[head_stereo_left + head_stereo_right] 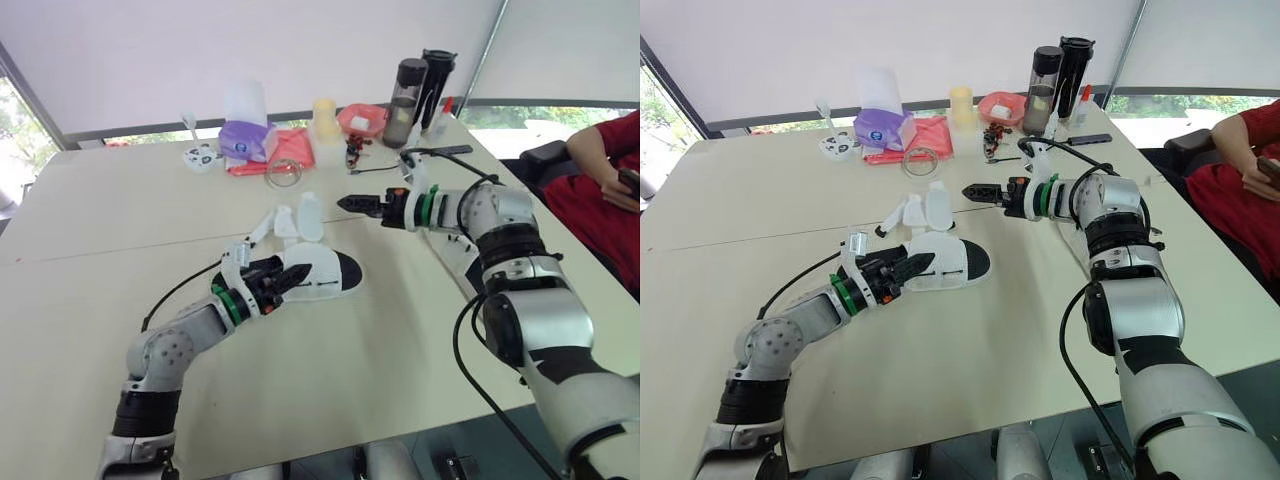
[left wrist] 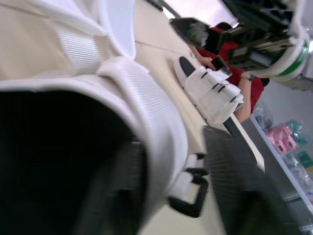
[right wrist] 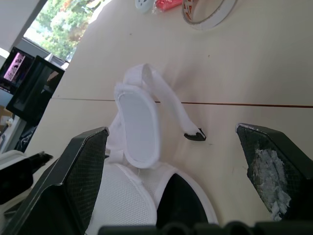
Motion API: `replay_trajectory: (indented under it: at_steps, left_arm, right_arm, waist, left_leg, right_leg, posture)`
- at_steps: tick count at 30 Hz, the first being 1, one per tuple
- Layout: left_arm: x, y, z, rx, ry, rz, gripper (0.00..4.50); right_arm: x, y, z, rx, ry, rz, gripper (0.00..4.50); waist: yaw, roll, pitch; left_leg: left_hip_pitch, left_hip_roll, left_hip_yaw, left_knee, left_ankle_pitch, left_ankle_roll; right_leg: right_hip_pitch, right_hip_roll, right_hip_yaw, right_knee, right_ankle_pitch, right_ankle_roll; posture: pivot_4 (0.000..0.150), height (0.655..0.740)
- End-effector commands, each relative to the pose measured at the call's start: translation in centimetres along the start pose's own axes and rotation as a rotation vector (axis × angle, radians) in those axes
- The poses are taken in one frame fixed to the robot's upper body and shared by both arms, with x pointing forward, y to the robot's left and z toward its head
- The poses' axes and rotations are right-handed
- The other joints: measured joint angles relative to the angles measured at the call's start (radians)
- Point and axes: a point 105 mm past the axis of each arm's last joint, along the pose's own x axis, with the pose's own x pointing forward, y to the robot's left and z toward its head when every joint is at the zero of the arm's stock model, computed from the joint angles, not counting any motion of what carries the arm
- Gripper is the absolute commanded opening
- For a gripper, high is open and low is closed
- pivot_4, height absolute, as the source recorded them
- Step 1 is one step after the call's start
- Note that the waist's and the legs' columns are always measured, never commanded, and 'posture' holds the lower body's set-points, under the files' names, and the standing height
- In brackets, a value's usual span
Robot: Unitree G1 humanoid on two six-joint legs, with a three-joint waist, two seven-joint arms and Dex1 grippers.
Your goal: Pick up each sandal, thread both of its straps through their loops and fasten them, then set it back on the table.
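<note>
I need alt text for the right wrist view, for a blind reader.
A white mesh sandal with a black insole lies on the beige table, its straps unfastened and spread out. The right gripper points at it, fingers wide open.

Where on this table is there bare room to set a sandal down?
Bare: the table left of the left arm, and the near stretch between both arms, before the sandal. Crowded: the far edge, with bottles, purple bag, red cloth and tape roll.
</note>
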Motion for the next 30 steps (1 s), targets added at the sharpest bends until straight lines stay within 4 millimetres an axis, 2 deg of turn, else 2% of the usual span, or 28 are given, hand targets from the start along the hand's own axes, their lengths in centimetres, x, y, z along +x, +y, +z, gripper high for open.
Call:
replay_trajectory:
  at_steps: [1,7,15,23,26,30]
  left_arm:
    - [0.2,-0.8,1.3,-0.02,-0.002,-0.058,0.65]
    - [-0.9,-1.3,2.1,-0.05,0.049,-0.103,0.65]
    - [-3.1,-2.9,1.9,-0.086,0.117,-0.184,0.65]
    - [-3.4,-3.6,1.3,-0.103,0.143,-0.209,0.65]
    - [-3.3,-3.0,1.2,-0.088,0.147,-0.173,1.43]
    - [-3.7,-3.4,1.3,-0.052,0.164,-0.189,3.37]
  right_arm:
    - [-1.1,2.0,2.2,-0.06,-0.061,0.059,4.5]
    - [-2.6,3.1,2.0,-0.08,-0.07,0.077,4.5]
    - [-3.0,3.0,1.3,-0.053,-0.082,0.059,4.5]
    - [-2.9,2.8,0.8,-0.032,-0.08,0.052,4.5]
    - [-2.8,2.6,0.6,-0.038,-0.07,0.042,4.5]
    - [-2.8,2.3,0.3,-0.048,-0.052,0.028,4.5]
  waist:
    - [0.0,0.0,0.0]
    - [-0.001,0.0,0.0]
    - [-0.002,0.0,0.0]
    - [-0.001,0.0,0.0]
    - [-0.001,0.0,0.0]
    - [-0.001,0.0,0.0]
  left_leg:
    - [0.0,0.0,0.0,0.0,0.0,0.0]
    - [0.0,0.0,-0.001,0.0,0.0,0.0]
    - [0.0,0.0,-0.001,-0.001,0.0,0.0]
    - [0.0,0.0,-0.001,-0.001,0.0,0.0]
    - [-0.001,0.0,-0.001,-0.001,0.0,0.0]
    - [-0.001,0.0,0.0,-0.001,0.0,0.0]
  right_leg:
    - [0.0,0.0,0.0,0.0,0.0,0.0]
    - [0.0,0.0,0.0,0.0,0.0,0.0]
    - [-0.001,0.0,0.0,0.0,0.0,0.0]
    - [-0.001,0.0,0.0,0.0,0.0,0.0]
    - [-0.001,0.0,0.0,-0.001,0.0,0.0]
    - [-0.001,0.0,0.0,-0.001,-0.001,-0.001]
  posture:
    - [0.15,0.74]
    - [0.15,0.74]
    - [0.15,0.74]
    - [0.15,0.74]
    - [0.15,0.74]
    - [0.15,0.74]
